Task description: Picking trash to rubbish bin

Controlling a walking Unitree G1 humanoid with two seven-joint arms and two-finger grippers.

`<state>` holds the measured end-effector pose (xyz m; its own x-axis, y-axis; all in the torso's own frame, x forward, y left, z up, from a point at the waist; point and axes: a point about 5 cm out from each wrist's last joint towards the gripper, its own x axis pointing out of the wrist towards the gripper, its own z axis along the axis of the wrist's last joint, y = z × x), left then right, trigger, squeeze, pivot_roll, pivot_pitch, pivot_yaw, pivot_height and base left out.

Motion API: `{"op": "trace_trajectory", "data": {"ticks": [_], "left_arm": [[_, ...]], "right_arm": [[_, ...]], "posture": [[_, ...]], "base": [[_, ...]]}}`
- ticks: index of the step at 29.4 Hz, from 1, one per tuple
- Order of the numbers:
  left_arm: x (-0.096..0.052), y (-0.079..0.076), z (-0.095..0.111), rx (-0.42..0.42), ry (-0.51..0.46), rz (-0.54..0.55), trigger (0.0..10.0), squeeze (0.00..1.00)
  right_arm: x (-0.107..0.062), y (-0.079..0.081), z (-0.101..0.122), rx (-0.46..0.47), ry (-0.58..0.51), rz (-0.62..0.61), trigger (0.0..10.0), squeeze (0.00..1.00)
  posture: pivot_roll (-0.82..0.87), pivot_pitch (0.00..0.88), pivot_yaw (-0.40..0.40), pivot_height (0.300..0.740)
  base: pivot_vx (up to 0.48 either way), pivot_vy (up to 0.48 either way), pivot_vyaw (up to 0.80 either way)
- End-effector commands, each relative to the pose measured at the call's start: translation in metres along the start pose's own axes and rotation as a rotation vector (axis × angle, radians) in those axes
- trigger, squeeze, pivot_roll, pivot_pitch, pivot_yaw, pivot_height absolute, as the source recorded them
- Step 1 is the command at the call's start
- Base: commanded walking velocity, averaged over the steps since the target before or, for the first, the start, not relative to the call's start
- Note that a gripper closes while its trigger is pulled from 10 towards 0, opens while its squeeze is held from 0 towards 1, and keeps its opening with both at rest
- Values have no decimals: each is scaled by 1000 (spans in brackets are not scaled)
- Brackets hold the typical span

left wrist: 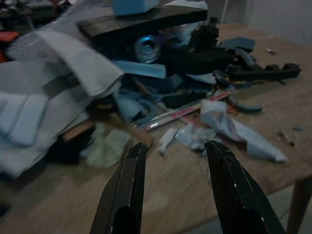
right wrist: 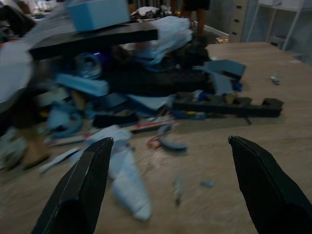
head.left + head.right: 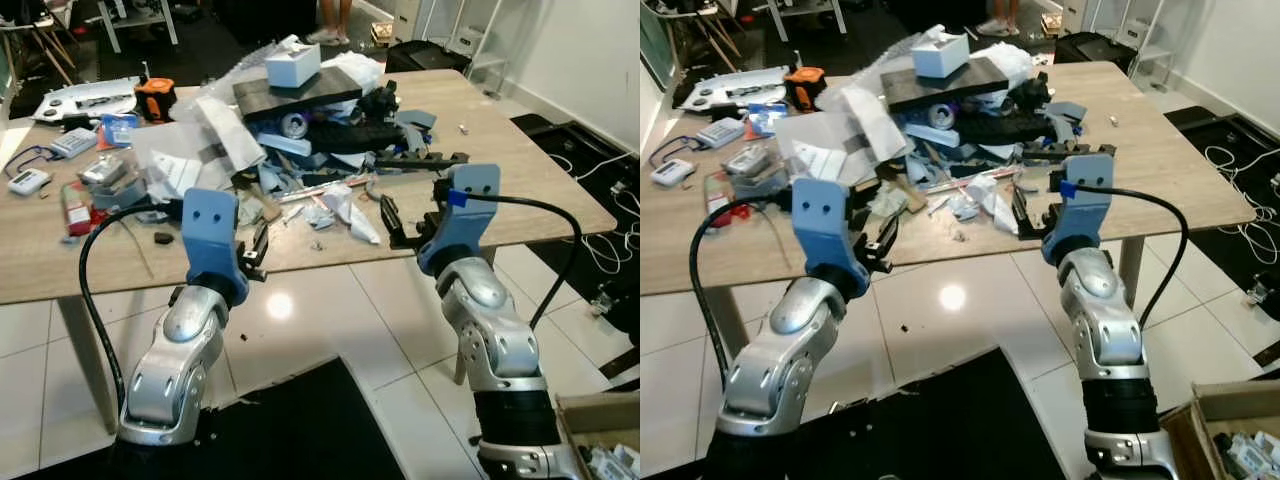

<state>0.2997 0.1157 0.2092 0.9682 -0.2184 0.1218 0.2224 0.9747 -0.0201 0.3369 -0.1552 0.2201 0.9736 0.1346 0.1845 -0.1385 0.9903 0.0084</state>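
A heap of trash (image 3: 300, 130) covers the middle of the wooden table (image 3: 530, 190): paper scraps, blue foam bits, a drinks can (image 1: 147, 47), a dark board with a white box (image 3: 293, 65) on top. A crumpled white wrapper (image 3: 352, 212) lies apart near the front edge. My left gripper (image 3: 256, 248) hovers at the table's front edge, open and holding nothing, facing the heap (image 1: 175, 145). My right gripper (image 3: 412, 215) stands wide open just right of the white wrapper (image 2: 124, 180), with a long black part (image 2: 229, 105) beyond it.
An orange tool (image 3: 155, 98) and small devices (image 3: 75, 142) lie on the table's left side. A cardboard box (image 3: 600, 440) with items sits on the floor at bottom right. Cables (image 3: 600, 215) trail at the right. A person's legs (image 3: 335, 20) stand behind the table.
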Motion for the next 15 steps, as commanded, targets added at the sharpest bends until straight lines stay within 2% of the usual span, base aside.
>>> {"op": "trace_trajectory", "data": {"ticks": [1,6,15], "left_arm": [[0,6,-5,10,31,27,10000,0],[2,7,-1,8,23,31,10000,0],[2,5,-2,4,25,27,10000,0]], "right_arm": [[3,4,1,-1,14,27,10000,0],[7,7,7,-27,22,86,10000,0],[9,8,7,-39,38,108,10000,0]], "posture": [[52,120,42,740],[51,125,42,740],[51,130,39,740]], "base": [[405,0,0],[410,0,0],[401,0,0]]}}
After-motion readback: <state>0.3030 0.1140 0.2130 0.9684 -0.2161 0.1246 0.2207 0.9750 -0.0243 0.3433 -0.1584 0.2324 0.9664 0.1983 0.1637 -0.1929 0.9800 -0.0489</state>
